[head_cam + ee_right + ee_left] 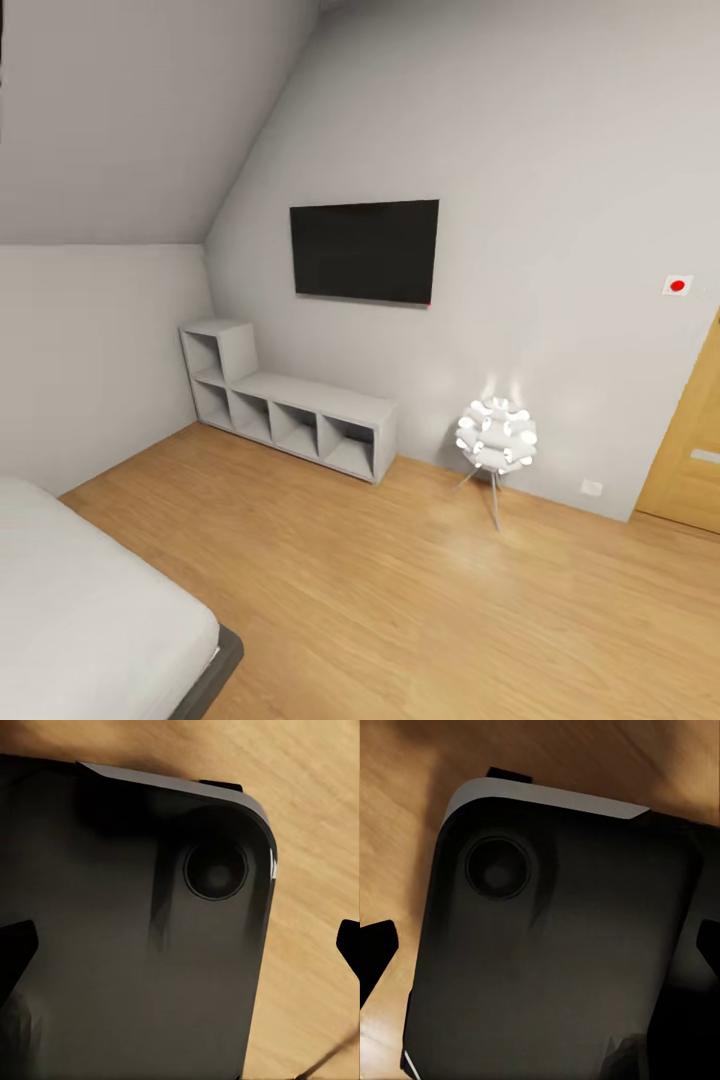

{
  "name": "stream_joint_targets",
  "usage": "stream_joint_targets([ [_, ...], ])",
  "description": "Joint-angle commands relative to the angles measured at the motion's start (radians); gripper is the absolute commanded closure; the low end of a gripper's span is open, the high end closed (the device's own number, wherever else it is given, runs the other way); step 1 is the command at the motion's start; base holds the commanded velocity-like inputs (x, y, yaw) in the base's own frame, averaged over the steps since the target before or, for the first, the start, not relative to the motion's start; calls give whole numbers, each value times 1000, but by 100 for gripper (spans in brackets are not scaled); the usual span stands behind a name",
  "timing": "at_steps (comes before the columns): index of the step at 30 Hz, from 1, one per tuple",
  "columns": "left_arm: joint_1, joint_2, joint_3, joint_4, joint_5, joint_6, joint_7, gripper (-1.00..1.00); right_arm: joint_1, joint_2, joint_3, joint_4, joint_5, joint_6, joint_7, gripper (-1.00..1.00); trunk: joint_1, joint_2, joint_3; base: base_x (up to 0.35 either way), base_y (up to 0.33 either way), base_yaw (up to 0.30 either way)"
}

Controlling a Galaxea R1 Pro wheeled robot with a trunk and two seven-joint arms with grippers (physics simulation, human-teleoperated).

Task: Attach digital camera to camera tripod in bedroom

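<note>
The floor (420,600) is light wood with a smooth, faintly glossy finish. Walls (560,150) look matt pale grey, the shelf (300,395) matt grey. The TV (365,250) screen is glossy black. Under the fingers (375,952), the robot base (555,945) looks smooth dark plastic.

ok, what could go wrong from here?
1. The floor lamp stands on thin splayed legs out on the wood floor, near the door; driving past could tip it.
2. The bed corner sits close at the lower left; turning the base could clip it.
</note>
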Motion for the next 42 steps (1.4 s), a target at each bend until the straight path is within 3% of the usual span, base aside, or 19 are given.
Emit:
stream_joint_targets([
  [1, 0, 0, 2, -1, 4, -2, 0, -100, 0, 0, -1, 2, 8, -5, -1, -100, 0, 0, -1, 106, 290, 16],
  [10, 0, -1, 2, -1, 4, -3, 1, -100, 0, -1, -5, 2, 4, -5, -1, -100, 0, 0, -1, 36, 86, -79],
  [31, 0, -1, 2, 0, 3, -2, 1, -100, 0, -1, -6, 2, 5, -5, -1, -100, 0, 0, -1, 5, 4, -279],
  [42, 0, 0, -4, 1, 1, -2, -1, -100, 0, -1, -4, 2, 5, -5, -1, -100, 0, 0, -1, 156, 154, -170],
])
